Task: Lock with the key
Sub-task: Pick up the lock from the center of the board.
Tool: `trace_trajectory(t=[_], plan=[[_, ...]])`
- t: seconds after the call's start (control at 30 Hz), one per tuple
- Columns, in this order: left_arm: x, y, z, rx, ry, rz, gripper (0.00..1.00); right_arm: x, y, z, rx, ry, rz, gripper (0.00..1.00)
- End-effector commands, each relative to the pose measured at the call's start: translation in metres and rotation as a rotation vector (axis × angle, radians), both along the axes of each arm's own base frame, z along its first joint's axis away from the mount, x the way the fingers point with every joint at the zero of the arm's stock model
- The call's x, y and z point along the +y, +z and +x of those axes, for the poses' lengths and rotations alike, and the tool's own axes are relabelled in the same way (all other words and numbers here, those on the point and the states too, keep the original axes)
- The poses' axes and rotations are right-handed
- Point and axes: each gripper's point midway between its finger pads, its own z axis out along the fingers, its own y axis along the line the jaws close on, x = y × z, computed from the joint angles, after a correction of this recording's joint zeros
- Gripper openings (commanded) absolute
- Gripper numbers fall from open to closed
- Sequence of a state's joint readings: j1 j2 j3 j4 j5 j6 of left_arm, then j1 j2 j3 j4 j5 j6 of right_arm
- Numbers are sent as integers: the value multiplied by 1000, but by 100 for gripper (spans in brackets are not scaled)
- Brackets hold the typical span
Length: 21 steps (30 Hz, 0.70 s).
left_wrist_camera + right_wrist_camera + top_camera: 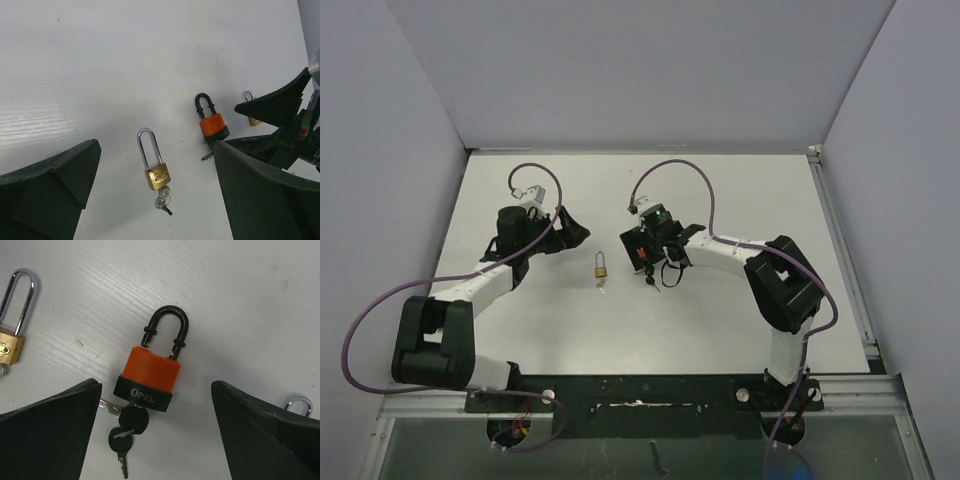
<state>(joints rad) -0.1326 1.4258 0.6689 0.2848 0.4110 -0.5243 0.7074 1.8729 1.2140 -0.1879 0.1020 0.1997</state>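
Orange padlock, shackle sprung open, keys at its base, brass padlock nearby, both arms' jaws spread wide, empty

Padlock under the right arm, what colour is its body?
Padlock body is orange, black at its base; best in right wrist view.

White table within plain grey walls, evenly lit

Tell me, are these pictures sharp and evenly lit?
Top view: even, soft light, but the brass padlock is too small for detail. Left wrist view: padlock sharp, pale glare across the table. Right wrist view: orange padlock crisp, its lettering readable; fingers dark, featureless.
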Motion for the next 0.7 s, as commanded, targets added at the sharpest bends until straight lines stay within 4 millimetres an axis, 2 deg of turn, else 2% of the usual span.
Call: trace_trajectory(t=[0.0,0.13,0.3,0.53,0.67], plan=[[8,44,11,-138,53,126,98,7,6,13,-22,-33,29,95],[10,51,9,-161,91,235,98,9,-7,8,17,-33,27,88],[10,58,7,-182,108,221,98,10,-15,1,34,-35,18,80],[9,59,6,-187,114,204,98,9,-24,0,38,-45,-8,77],[8,61,7,-192,117,193,98,12,-27,0,53,-34,-12,68]])
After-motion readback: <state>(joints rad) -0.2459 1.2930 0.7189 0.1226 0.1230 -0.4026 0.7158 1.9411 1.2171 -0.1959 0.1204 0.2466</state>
